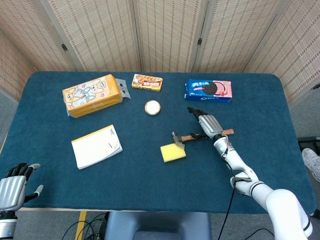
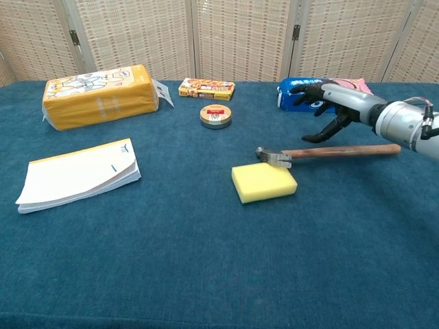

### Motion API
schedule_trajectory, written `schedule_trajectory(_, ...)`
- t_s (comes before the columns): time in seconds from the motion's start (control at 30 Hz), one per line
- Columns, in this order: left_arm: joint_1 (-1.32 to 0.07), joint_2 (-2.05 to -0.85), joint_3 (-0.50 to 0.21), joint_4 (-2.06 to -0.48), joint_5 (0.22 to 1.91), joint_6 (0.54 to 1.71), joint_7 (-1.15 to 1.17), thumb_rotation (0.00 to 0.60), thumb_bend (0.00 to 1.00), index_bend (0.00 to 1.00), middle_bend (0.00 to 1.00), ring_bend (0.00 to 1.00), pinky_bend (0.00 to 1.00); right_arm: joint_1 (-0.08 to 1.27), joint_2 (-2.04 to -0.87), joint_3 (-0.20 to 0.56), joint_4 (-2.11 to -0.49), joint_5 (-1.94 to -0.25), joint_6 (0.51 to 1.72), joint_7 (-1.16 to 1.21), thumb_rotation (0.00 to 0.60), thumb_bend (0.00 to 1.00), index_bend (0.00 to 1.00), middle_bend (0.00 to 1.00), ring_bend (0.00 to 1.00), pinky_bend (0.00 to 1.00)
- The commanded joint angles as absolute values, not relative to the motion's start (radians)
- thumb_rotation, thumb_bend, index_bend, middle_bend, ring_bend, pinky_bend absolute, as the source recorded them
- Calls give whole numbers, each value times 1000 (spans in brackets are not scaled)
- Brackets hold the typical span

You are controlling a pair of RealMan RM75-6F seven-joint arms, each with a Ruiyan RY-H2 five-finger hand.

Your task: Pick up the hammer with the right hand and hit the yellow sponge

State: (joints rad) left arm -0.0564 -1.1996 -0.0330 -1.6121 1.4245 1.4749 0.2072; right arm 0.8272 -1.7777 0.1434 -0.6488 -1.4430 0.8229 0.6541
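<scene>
- Yellow sponge (image 2: 264,182) lies flat on table; hammer (image 2: 329,152) head rests at its far edge.
- Right hand (image 2: 328,101) spread wide above handle, holding nothing.
- Left hand (image 1: 13,189) empty, fingers apart.

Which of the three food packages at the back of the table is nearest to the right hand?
The blue cookie package, just behind the right hand; the orange ones lie further left.

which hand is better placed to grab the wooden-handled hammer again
Right. The right hand hovers open just above the wooden-handled hammer, whose head rests by the yellow sponge. The left hand sits off the table's near left corner, far from it.
</scene>
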Motion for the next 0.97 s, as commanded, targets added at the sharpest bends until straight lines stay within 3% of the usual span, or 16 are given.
schedule_trajectory(0.03,-58,-1200,-33,-1610,1424,1471,201,600,290,304,364,207,268,775,-1711,134,-714,-1444,887,643,600,166,0,101,64,176)
schedule_trajectory(0.27,-72,-1216,-40,-1595,1426,1457,190,600,290,305,364,207,268,603,-1506,95,-970,-1435,1074,450,600,285,4,229,70,177)
schedule_trajectory(0.5,-81,-1248,-47,-1579,1426,1454,183,600,290,306,366,207,268,400,-1324,45,-1231,-1401,1267,283,600,303,124,304,148,190)
schedule_trajectory(0.73,-89,-1286,-52,-1579,1452,1476,209,600,290,305,366,207,268,245,-1259,-3,-1328,-1393,1397,252,600,303,189,341,168,208)
schedule_trajectory(0.97,-96,-1308,-56,-1574,1456,1480,217,600,290,304,366,207,268,182,-1245,-5,-1351,-1406,1448,265,600,303,213,353,179,216)
